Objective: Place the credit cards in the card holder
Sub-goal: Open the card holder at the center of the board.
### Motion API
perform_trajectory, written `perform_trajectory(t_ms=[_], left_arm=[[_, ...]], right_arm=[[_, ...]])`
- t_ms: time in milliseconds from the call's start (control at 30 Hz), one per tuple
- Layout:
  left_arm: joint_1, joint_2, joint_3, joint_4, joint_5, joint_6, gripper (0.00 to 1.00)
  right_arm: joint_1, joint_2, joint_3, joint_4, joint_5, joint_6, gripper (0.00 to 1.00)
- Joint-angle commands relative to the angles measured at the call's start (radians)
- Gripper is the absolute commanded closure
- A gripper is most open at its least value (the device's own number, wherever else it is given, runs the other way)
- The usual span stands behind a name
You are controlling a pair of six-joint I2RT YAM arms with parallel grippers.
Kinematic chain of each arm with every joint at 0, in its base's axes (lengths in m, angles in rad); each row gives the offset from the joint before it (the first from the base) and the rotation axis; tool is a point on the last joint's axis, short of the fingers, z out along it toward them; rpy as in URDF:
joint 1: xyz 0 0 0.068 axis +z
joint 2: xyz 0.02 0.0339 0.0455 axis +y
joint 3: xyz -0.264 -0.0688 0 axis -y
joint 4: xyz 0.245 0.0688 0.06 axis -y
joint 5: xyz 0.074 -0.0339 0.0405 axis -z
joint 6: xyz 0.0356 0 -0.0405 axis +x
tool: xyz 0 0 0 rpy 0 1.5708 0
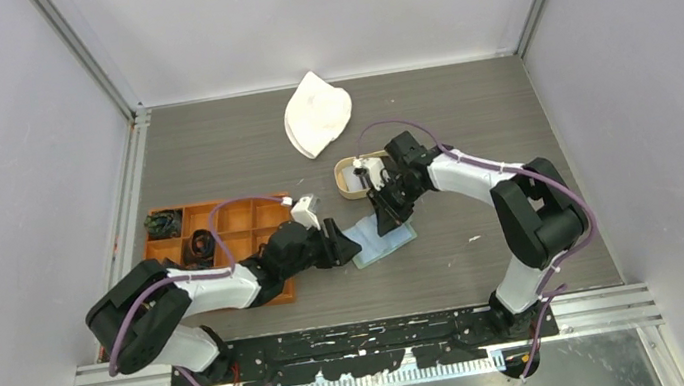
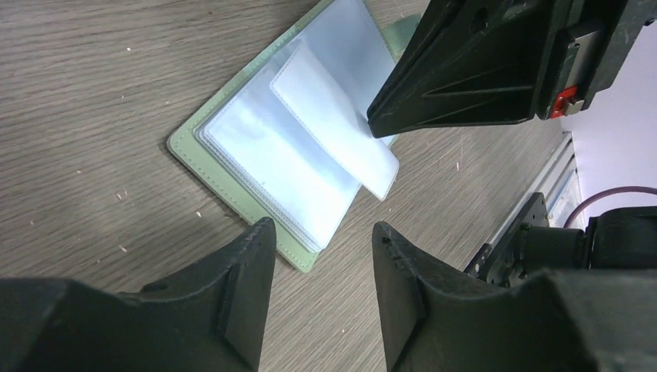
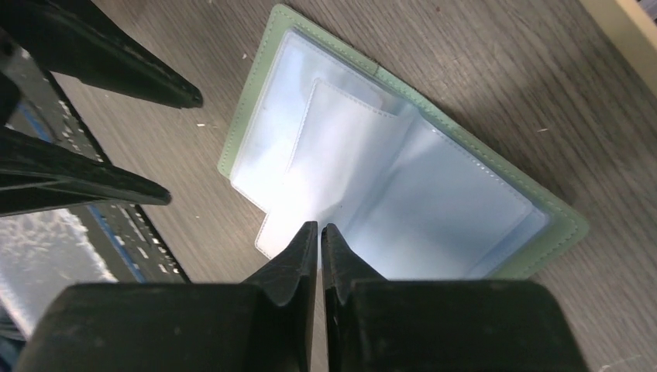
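The card holder [image 1: 384, 245], sage green, lies open on the table with its clear pockets up. My right gripper [image 3: 319, 229] is shut on the edge of one clear pocket [image 2: 333, 116], which stands lifted off the stack. My left gripper [image 2: 321, 232] is open and low over the table, with the holder's near corner [image 2: 298, 260] just ahead of its tips and nothing between them. The right gripper [image 1: 388, 210] hangs over the holder's far side, and the left gripper [image 1: 345, 244] is at its left edge. No credit cards can be made out for certain.
An oval tan wooden tray [image 1: 350, 190] stands just behind the holder, with dark and pale contents partly behind the right arm. An orange compartmented tray [image 1: 221, 222] sits at the left under the left arm. A white crumpled object [image 1: 317, 116] lies at the back.
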Motion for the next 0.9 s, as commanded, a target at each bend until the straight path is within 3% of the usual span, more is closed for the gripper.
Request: perform_trajectory(t_ms=[0, 267, 467, 533, 633, 700, 800, 867], left_arm=[[0.003, 0.025, -0.006, 0.128, -0.02, -0.036, 0.52], [0.002, 0.044, -0.022, 0.169, -0.03, -0.055, 0.59], [0.003, 0.051, -0.022, 0.191, -0.042, -0.055, 0.61], [0.003, 0.05, -0.024, 0.199, -0.042, -0.056, 0.61], [0.002, 0.039, -0.037, 0.209, -0.042, -0.052, 0.61], [0.003, 0.019, -0.052, 0.208, -0.042, -0.033, 0.61], [0.004, -0.034, -0.075, 0.189, -0.061, -0.002, 0.6], [0.004, -0.082, -0.084, 0.149, -0.073, 0.022, 0.59]], right_arm=[[-0.012, 0.015, 0.039, 0.011, -0.094, 0.114, 0.89], [-0.03, 0.029, 0.033, 0.059, -0.103, 0.253, 0.92], [-0.029, -0.042, 0.039, 0.007, -0.047, 0.093, 0.91], [-0.021, -0.106, 0.02, 0.005, -0.051, 0.01, 0.87], [0.019, -0.225, -0.041, 0.023, -0.057, -0.174, 0.73], [0.071, -0.323, -0.114, 0.074, -0.047, -0.325, 0.57], [0.182, -0.433, -0.269, 0.211, 0.065, -0.553, 0.23], [0.226, -0.431, -0.315, 0.28, 0.155, -0.592, 0.15]])
